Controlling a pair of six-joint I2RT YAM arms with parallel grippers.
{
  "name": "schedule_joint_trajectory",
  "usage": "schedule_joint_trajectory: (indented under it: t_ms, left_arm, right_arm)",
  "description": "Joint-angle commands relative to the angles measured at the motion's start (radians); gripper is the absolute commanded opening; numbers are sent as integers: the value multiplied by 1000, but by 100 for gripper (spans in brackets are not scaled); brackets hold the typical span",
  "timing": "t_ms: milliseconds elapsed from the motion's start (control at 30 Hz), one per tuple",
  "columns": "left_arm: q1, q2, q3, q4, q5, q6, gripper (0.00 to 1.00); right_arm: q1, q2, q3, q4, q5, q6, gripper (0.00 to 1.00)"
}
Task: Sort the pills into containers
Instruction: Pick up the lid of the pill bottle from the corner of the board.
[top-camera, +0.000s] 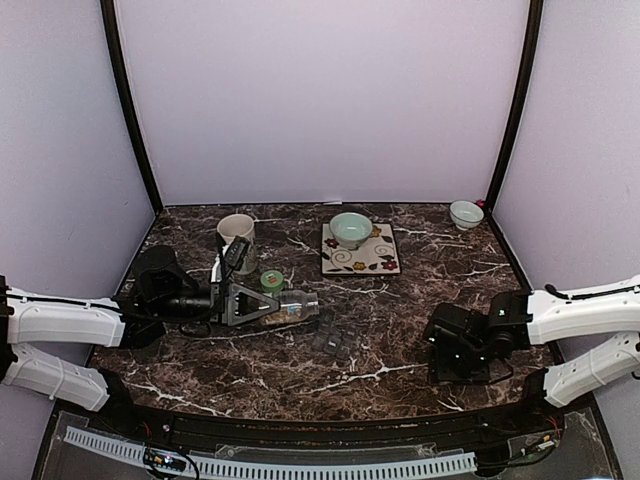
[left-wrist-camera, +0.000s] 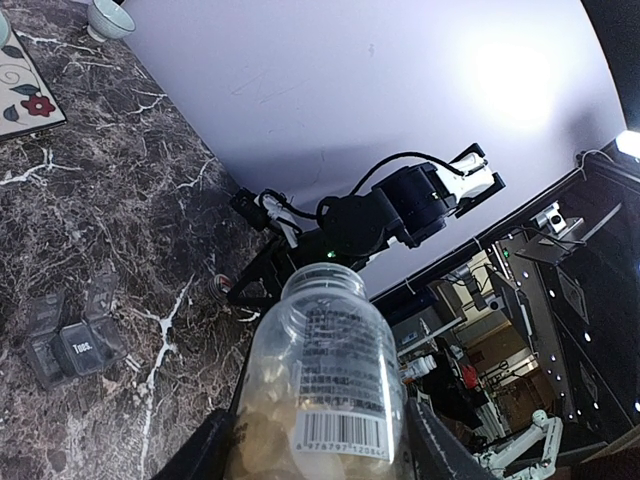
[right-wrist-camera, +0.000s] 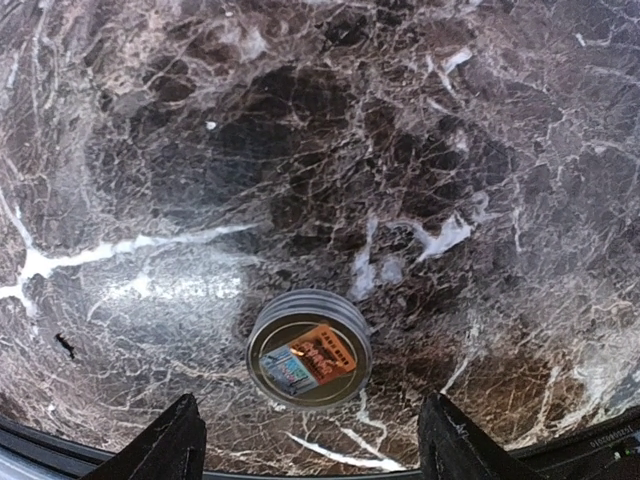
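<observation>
Clear, glossy plastic for the bottle (left-wrist-camera: 320, 390) in the left gripper (top-camera: 290, 305), with a printed paper label. Smoky, translucent plastic for the containers (left-wrist-camera: 72, 342) just beyond that gripper. Ribbed rim and shiny printed sticker on the cap (right-wrist-camera: 308, 348) below the right gripper (right-wrist-camera: 312, 425). Polished, white-veined dark marble look across the table (right-wrist-camera: 400, 150) underneath.

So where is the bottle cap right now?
In the right wrist view, the cap lies on the marble table, just ahead of the open right gripper.

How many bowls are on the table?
2: a pale green bowl on the flowered tile at the back centre, and a smaller whitish bowl in the far right corner. No others show.
</observation>
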Motion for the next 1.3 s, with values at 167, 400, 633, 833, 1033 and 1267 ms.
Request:
schedule_joint_trajectory:
  t_ms: [167,400,633,833,1033,1267]
  left_arm:
    - [3,9,5,34,22,24,0]
    - [3,19,3,47,20,26,0]
    - [3,29,3,63,15,25,0]
    - [3,47,8,74,20,25,0]
    - [4,54,13,74,21,31,0]
    - [6,61,12,75,24,38,0]
  right_arm:
    - [-66,35,-36,80,-36,-70,73]
    - [-101,66,-32,99,-45,-120,70]
    - [-119,79,-43,106,-52,-145,66]
    - [-122,106,-35,106,-57,-171,64]
    - [-122,126,-37,112,-70,-181,61]
    - [-122,138,-41,130,-92,-189,48]
